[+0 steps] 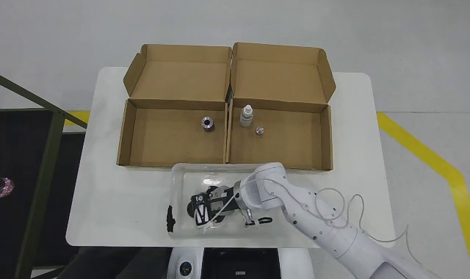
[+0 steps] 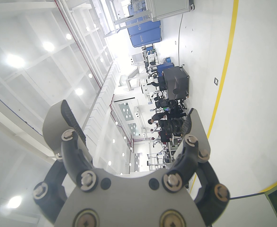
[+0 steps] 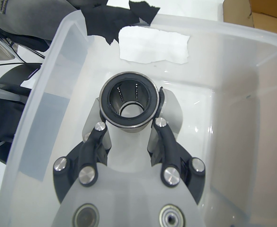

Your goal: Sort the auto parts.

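My left gripper (image 2: 127,109) faces out into the hall, away from the table, its two dark ribbed pads spread wide with nothing between them. On the white table (image 1: 110,169), torn black tape (image 1: 170,219) clings to the left rim of the clear plastic bin (image 1: 220,166) at the near edge. Behind the bin, the left cardboard box (image 1: 125,143) holds one short steel collar (image 1: 206,122) on its brown floor. Inside the bin my right gripper (image 3: 130,101) is clamped on the bearing (image 3: 138,90). It is a stubby hollow metal cylinder with a black ring round its mouth and rows of small balls down its bore. I pinch it by its sides, held up off the bin's floor, with its open end facing my wrist. The right cardboard box (image 1: 327,139) carries a small white bottle (image 1: 247,115), upright, with a little metal part (image 1: 258,130) just beside it. My right arm (image 1: 323,220), smooth and white, comes in from the near right corner, its wrist bent leftward into the bin.
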